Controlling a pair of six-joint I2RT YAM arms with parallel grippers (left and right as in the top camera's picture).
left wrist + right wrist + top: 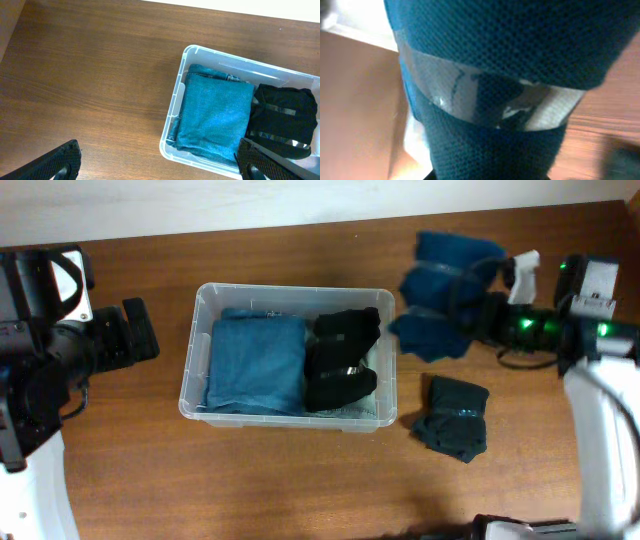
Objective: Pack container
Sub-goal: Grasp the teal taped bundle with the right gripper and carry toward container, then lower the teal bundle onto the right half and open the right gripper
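Container (290,288) sits mid-frame, holding a folded blue cloth (255,365) and black bundles (340,360). Left claw (160,162) hangs wide open and empty. Right claw (467,305) meets a taped blue bundle (490,60) at upper right, probably to fetch it; whether it grips, I cannot tell.

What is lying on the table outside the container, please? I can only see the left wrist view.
Observer: A dark teal bundle lies on the table, just right of the container.
Operator: Thank you. Where is the right arm?
Observer: The right arm reaches to a blue bundle, beyond the container's right end.
Operator: Is it holding one?
Observer: I cannot tell. The right wrist view is filled by blue mesh fabric wrapped with a clear tape band, and no fingers show.
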